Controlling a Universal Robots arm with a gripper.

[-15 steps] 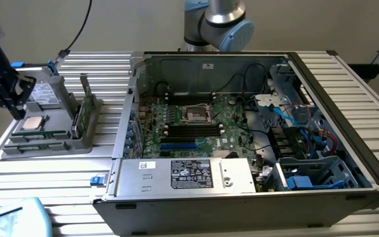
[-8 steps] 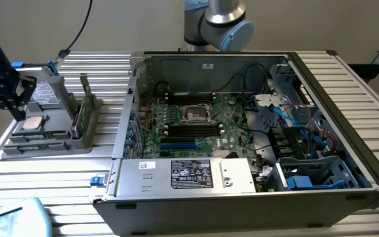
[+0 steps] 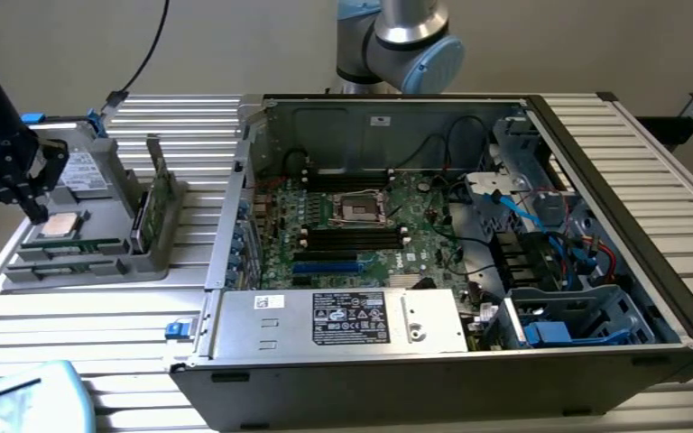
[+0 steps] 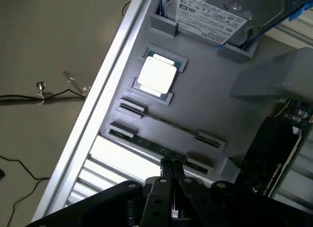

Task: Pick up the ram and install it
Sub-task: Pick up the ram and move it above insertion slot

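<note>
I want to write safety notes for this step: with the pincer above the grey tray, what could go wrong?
1. The ram shows as a thin strip between small holders of the tray. If the pincer comes down slightly off line, it may push or jam the stick instead of taking it.
2. The CPU sits uncovered in the same tray, close to the ram, so a sideways drift could strike it.

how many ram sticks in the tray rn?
2. One ram stick sits beside the silver chip in the gray tray; the second ram stick is in the next rack, nearest the gripper. Others may be hidden.
</note>
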